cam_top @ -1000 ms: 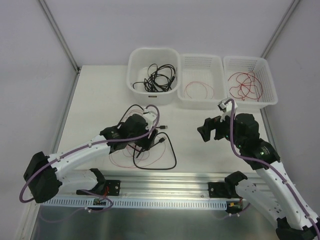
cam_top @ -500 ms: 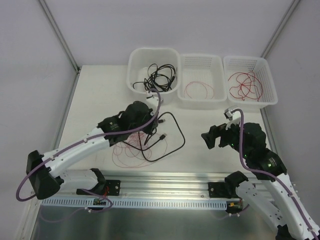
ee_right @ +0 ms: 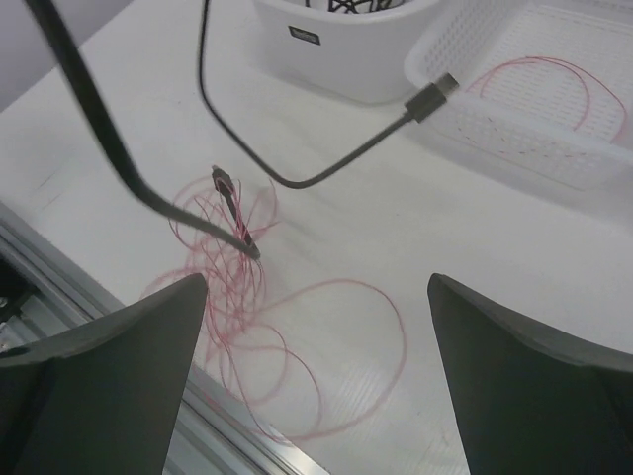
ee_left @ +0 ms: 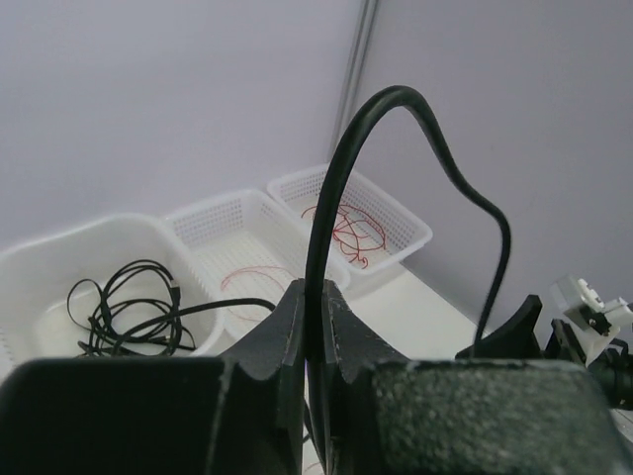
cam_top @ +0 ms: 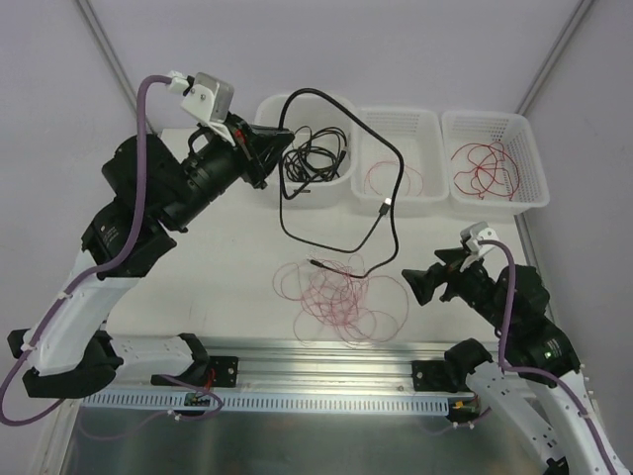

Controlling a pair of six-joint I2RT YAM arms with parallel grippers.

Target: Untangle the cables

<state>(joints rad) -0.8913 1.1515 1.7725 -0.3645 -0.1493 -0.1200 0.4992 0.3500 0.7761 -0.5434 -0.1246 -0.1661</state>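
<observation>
The left hand (cam_top: pixel 265 150) hung high above the tabletop (cam_top: pixel 218 267), its fingers pressed together on a black USB cable (ee_left: pixel 394 91) that ran up between them. From that pinch the cable arched above the hand, swung out ahead of it and dropped away in a long loop. One end, a flat metal plug (ee_right: pixel 433 96), dangled free in the air below and ahead of the left hand. The other end reached down into a tangle of thin red wires (cam_top: pixel 336 294) lying on the tabletop beneath the loop.

The right hand (cam_top: pixel 420 284) hung well above the tabletop with its fingers spread wide and nothing between them. The red tangle lay just in front of it, with the hanging plug farther ahead.

Beyond both hands stood three white containers in a row. A tub (cam_top: pixel 316 193) just under the left hand's fingertips held coiled black cables, a middle basket (cam_top: pixel 396 203) held one red loop, and the far basket (cam_top: pixel 495 203) held several red loops.
</observation>
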